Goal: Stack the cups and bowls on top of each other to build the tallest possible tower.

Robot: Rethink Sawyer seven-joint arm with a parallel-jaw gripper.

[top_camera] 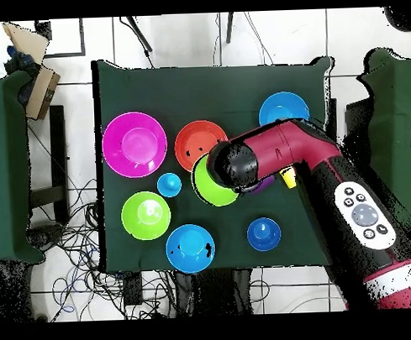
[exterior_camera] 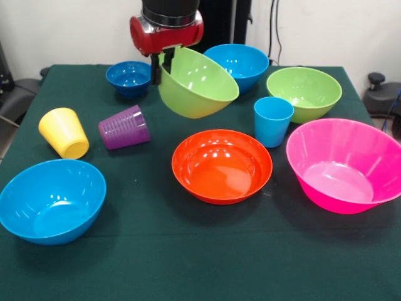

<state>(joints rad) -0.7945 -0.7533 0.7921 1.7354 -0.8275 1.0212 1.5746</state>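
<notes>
My gripper (exterior_camera: 161, 68) is shut on the rim of a lime green bowl (exterior_camera: 197, 84) and holds it tilted above the table, behind the orange bowl (exterior_camera: 222, 165). In the overhead view the held bowl (top_camera: 209, 189) shows partly under my arm. On the cloth stand a pink bowl (exterior_camera: 344, 164), a second lime green bowl (exterior_camera: 305, 93), a light blue bowl (exterior_camera: 238, 63) at the back, another (exterior_camera: 51, 200) at the front left, and a small dark blue bowl (exterior_camera: 128, 76). A light blue cup (exterior_camera: 273, 121) stands upright. The yellow cup (exterior_camera: 64, 132) and purple cup (exterior_camera: 124, 127) lie on their sides.
The table has a dark green cloth (exterior_camera: 188, 263). Cables and chair parts lie on the floor around it. In the overhead view my arm (top_camera: 327, 181) covers part of the purple cup and the table's right side.
</notes>
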